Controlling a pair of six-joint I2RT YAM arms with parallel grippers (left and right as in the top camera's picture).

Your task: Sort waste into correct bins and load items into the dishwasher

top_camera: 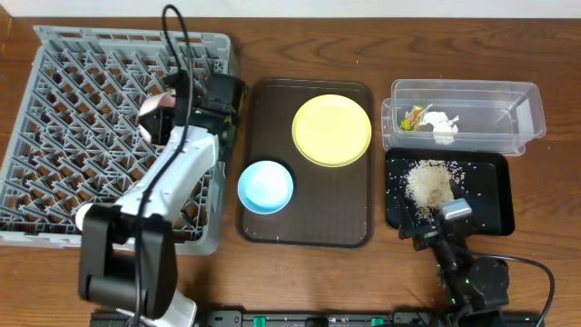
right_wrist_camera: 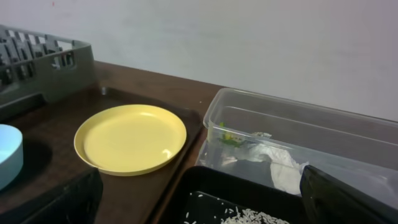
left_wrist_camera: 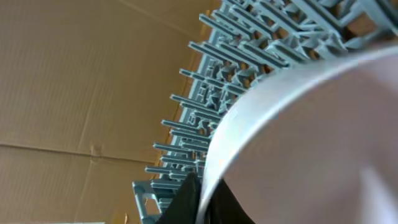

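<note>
My left gripper (top_camera: 174, 102) is shut on the rim of the white bowl (top_camera: 152, 116) and holds it tilted over the grey dishwasher rack (top_camera: 64, 109). In the left wrist view the bowl (left_wrist_camera: 311, 143) fills the right side, its rim pinched between black fingers (left_wrist_camera: 183, 202). The yellow plate (top_camera: 331, 130) and light-blue bowl (top_camera: 265, 186) rest on the brown tray (top_camera: 272, 100). The wrapper (top_camera: 416, 116) and tissue (top_camera: 442, 125) lie in the clear tub (top_camera: 531, 109). Rice scraps (top_camera: 429, 182) sit in the black tray (top_camera: 495, 204). My right gripper (top_camera: 436, 222) hangs open at that tray's front edge. The chopsticks are out of view.
In the right wrist view the yellow plate (right_wrist_camera: 130, 138) lies ahead to the left, with the clear tub (right_wrist_camera: 311, 124) and its tissue (right_wrist_camera: 283, 168) ahead to the right. The black tray's rim (right_wrist_camera: 205, 177) is just below the fingers. The rack's pegs stand upright all round the left arm.
</note>
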